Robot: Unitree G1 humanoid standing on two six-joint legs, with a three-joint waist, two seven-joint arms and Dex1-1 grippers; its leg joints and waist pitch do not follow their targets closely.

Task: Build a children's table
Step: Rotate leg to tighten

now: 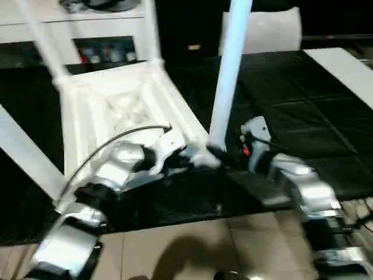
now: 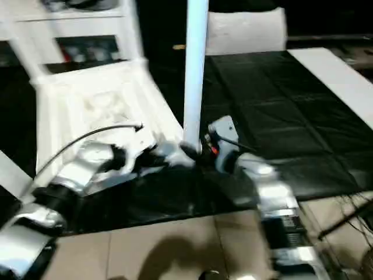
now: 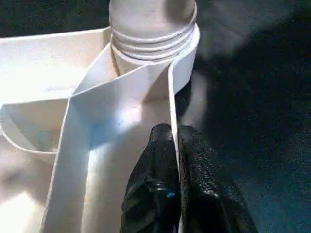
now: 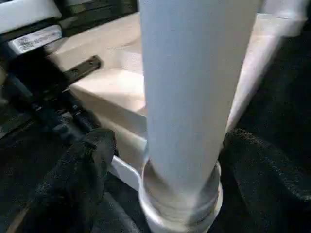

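Note:
The children's table lies upside down, its white ribbed top (image 1: pixel 116 111) on the black mat. Three legs (image 1: pixel 44 41) stick up or outward from its far and left corners. A fourth leg (image 1: pixel 230 70) stands upright in the near right corner socket (image 3: pixel 184 63). My left gripper (image 3: pixel 174 133) is shut on a thin rib of the top just beside that socket. My right gripper (image 4: pixel 172 160) is open around the base of the upright leg (image 4: pixel 189 97), with one black finger (image 4: pixel 82 170) on each side and a gap showing between that finger and the tube.
A black mat (image 1: pixel 291 105) covers the work table under the children's table, with tan tiles (image 1: pixel 192 245) at the near edge. A flat white panel (image 1: pixel 344 64) lies at the far right. A white shelf unit (image 1: pixel 87 23) and a white bundle (image 1: pixel 268 32) stand at the back.

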